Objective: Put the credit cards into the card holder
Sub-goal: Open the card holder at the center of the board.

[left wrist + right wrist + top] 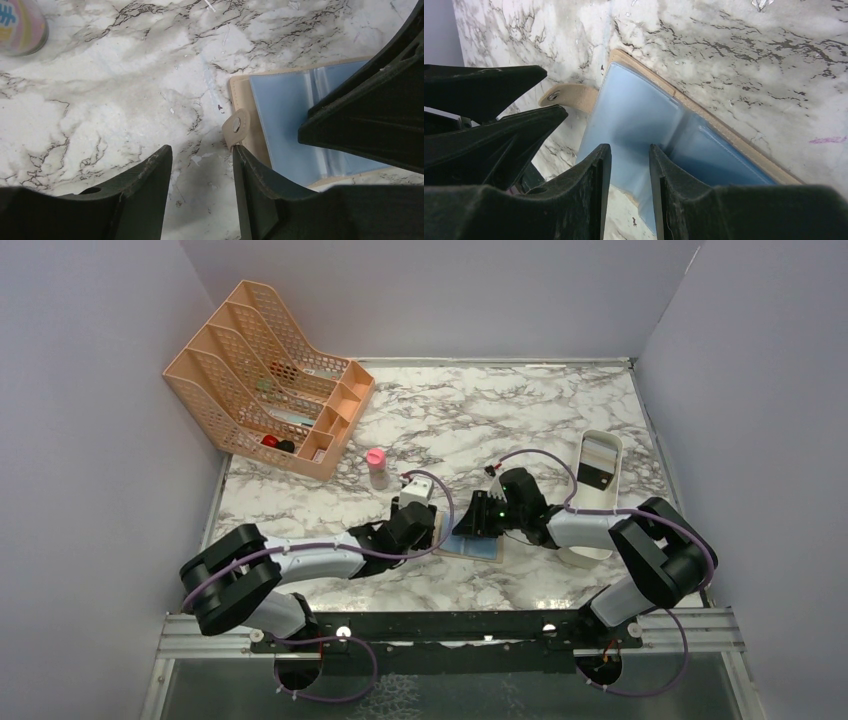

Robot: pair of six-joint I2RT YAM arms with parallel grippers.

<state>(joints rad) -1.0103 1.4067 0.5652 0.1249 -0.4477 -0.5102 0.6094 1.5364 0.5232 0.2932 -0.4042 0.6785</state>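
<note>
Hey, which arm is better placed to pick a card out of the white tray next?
Right, probably. The white tray with the credit cards lies on the right side, beside the right arm. The left end effector sits open at the snap tab of the card holder, farther away.

The card holder is shown tan outside, light blue inside. The table is veined white and dark grey; a peach mesh rack is seen at ten o'clock.

Overhead view looks down from behind; both close wrist views share card holder
</note>
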